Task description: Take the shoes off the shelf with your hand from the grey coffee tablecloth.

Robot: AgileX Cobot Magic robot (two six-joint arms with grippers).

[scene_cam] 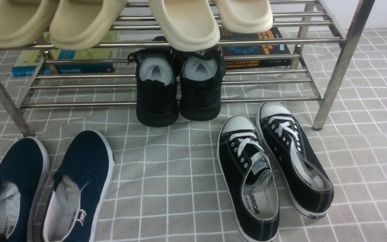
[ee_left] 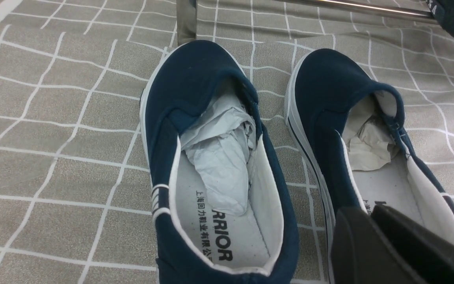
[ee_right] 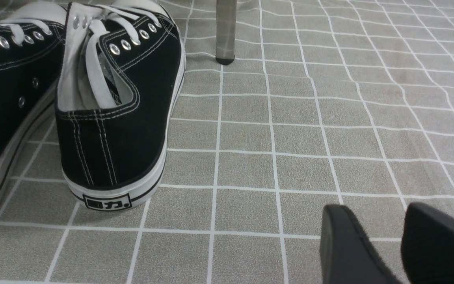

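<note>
The navy slip-on shoes stand side by side on the grey checked tablecloth at the front left, left shoe and right shoe, toes toward the silver shelf. Both are stuffed with white paper. In the left wrist view the left shoe and right shoe lie below the camera, with a shelf leg beyond. My left gripper is shut, its jaws pressed together over the right shoe's opening, holding nothing I can see. My right gripper is open and empty above bare cloth.
All-black sneakers sit on the shelf's lower tier. Black lace-up sneakers stand on the cloth at front right, left of my right gripper. Beige slippers lie on the top tier. Books lie behind. A shelf leg stands ahead.
</note>
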